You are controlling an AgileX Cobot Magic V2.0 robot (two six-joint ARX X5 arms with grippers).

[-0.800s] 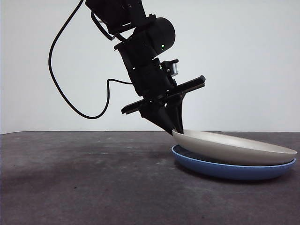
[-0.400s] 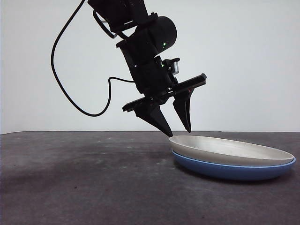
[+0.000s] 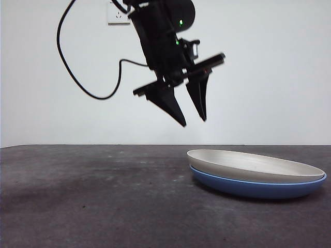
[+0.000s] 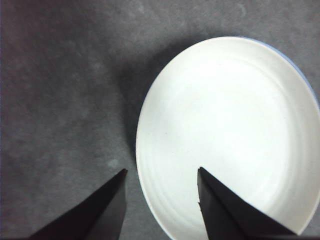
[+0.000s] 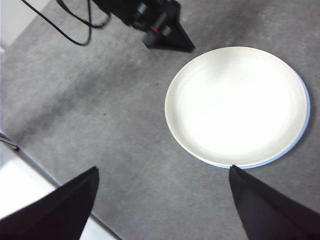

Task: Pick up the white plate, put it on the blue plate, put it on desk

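We see a round, matte cream-white plate (image 3: pixel 256 165) on the right, with a glossy medium-blue round plate (image 3: pixel 257 188) showing under it. Both sit on a dark grey-brown, mottled and speckled desk (image 3: pixel 93 196), and the left gripper (image 3: pixel 193 121) has plain black jaws.

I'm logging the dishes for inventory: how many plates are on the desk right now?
2, stacked. The blue plate lies on the desk, and the white plate rests on top of it, slightly off-centre. The left tool hangs open above their rim. Nothing suggests another plate hidden beneath.
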